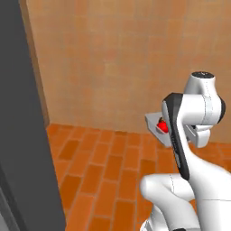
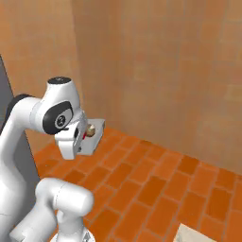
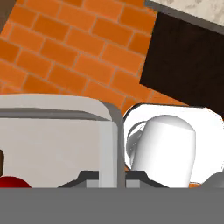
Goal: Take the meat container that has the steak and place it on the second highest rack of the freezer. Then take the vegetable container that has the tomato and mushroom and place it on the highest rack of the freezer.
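While the gripper [image 3: 107, 177] is clamped on the wall of the vegetable container [image 3: 52, 131], held in the air at 9 o'clock of the wrist, tomato [image 1: 163, 127] and mushroom [image 2: 91, 128] inside, it looks light, stiff, slippery; keep it level.

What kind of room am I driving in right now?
Probably a kitchen: orange brick-tile floor, tan tiled wall, a dark cabinet under a pale countertop, and the grey freezer door alongside.

no readable text, labels, brands, numbers or signs anywhere
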Robot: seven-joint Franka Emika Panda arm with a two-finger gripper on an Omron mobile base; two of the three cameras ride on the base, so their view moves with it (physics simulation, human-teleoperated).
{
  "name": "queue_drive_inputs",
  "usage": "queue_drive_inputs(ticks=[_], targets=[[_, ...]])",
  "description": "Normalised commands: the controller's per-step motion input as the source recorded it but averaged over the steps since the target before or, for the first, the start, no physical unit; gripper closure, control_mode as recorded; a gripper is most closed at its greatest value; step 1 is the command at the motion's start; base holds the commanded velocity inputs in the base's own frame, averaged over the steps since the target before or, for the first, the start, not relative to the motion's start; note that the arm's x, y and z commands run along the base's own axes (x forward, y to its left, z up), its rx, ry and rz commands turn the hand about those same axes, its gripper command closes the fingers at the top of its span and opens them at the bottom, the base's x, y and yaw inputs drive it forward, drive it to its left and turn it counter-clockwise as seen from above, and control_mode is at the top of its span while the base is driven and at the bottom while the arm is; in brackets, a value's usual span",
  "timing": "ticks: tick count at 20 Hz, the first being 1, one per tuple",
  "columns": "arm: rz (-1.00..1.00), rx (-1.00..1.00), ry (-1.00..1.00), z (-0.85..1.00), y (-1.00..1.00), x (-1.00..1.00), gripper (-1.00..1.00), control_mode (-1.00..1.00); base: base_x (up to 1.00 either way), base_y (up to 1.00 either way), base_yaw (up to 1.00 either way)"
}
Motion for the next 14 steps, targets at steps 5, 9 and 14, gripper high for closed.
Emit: queue_drive_inputs(ticks=[5,9,14], targets=[[0.0,0.0,0.0,0.0,0.0,0.0,1.0,1.0,-0.01,-0.16,0.89],[0.0,0.0,0.0,0.0,0.0,0.0,1.0,1.0,0.0,-0.29,0.81],[0.0,0.0,0.0,0.0,0.0,0.0,1.0,1.0,0.1,-0.49,0.68]])
